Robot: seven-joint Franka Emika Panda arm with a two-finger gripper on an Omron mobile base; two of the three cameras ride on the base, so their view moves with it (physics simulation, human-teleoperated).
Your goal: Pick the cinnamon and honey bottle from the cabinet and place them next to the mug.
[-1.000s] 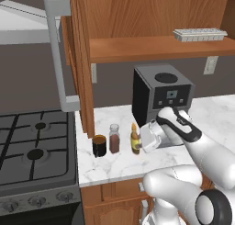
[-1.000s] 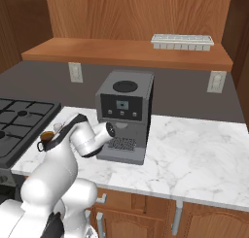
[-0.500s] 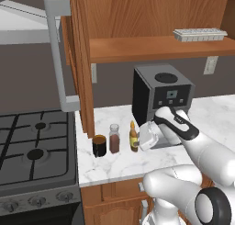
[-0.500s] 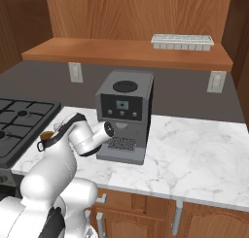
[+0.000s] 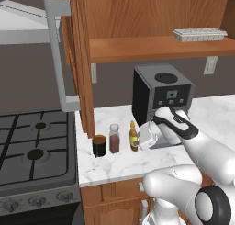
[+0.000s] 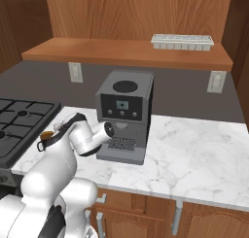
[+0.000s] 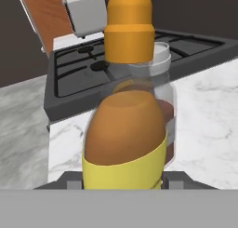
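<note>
On the marble counter (image 5: 114, 164) just in front of the coffee machine (image 5: 158, 93), the gripper (image 5: 140, 139) is standing at the honey bottle (image 5: 133, 137), its jaws part open and bracketing the bottle's body on both sides; whether the pads are pressing the bottle or have let go cannot be told. In the left base view the bottle is sitting upright on the counter at the gripper's 9 o'clock, with the cinnamon (image 5: 114, 138) just beyond it and the mug (image 5: 99, 145) beyond that, all three in a row. The placing step appears to be still under way; if the bottle is still held, the next move is calling for moving it further before any release, without tipping the bottle.
</note>
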